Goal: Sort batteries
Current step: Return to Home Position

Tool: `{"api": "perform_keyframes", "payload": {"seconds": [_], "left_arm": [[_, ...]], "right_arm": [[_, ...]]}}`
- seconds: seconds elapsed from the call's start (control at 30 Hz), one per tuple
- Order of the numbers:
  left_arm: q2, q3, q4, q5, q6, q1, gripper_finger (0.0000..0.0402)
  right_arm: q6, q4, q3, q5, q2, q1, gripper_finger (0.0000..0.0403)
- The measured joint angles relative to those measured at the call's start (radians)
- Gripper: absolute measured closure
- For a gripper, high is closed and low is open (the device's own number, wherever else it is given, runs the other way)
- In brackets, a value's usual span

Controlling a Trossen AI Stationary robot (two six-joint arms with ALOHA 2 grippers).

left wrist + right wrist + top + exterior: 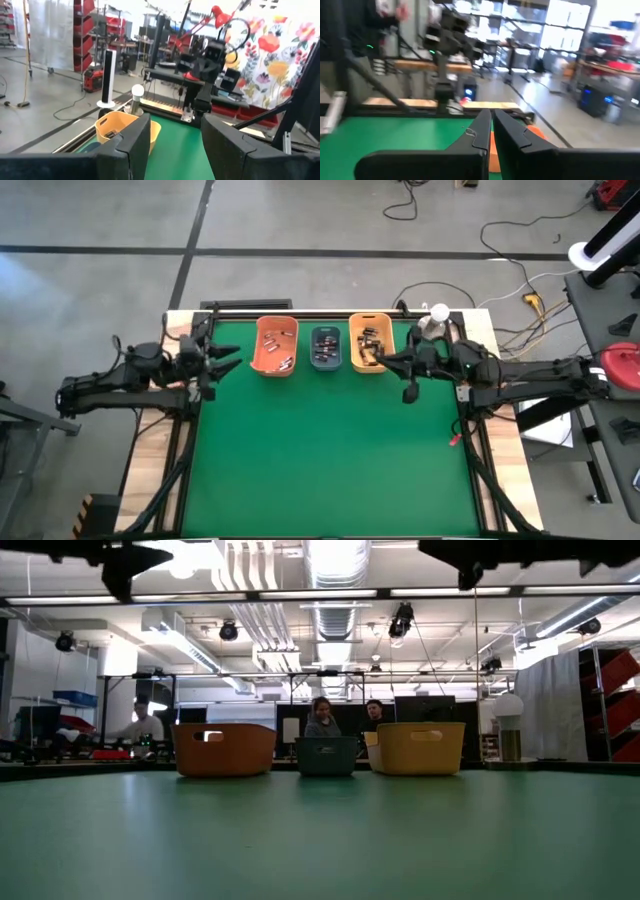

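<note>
Hanging at the left edge of the mat [320, 470], the left gripper [236, 359] has its fingers spread wide with nothing in them, a little apart from the orange bin [276, 372]. The right gripper [380, 360] is pinched closed and empty, tips over the yellow bin [370, 316]'s near right corner. Batteries [276, 342] sit in the three bins lined along the far edge, blue bin [326, 368] in the middle, with a wide green stretch in front of them.

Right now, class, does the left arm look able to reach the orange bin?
Probably yes: the left end effector, open, hovers just beside the orange bin, with only bare green mat between them.
</note>
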Motion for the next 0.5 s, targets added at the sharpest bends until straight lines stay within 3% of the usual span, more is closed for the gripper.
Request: {"api": "perform_keyframes", "payload": {"seconds": [0.2, 0.3, 0.5], "left_arm": [[-0.232, -0.155, 0.000, -0.001, -0.053, 0.000, 0.0246], [-0.348, -0.237, 0.002, -0.005, -0.085, 0.000, 0.0246], [-0.333, -0.325, 0.078, -0.014, -0.100, -0.009, 0.0246]], "right_arm": [[0.100, 0.157, -0.213, -0.103, -0.104, 0.000, 0.0390], [0.135, 0.293, -0.316, -0.107, -0.139, 0.010, 0.0390], [0.240, 0.590, -0.521, -0.107, -0.141, 0.037, 0.0390]]}}
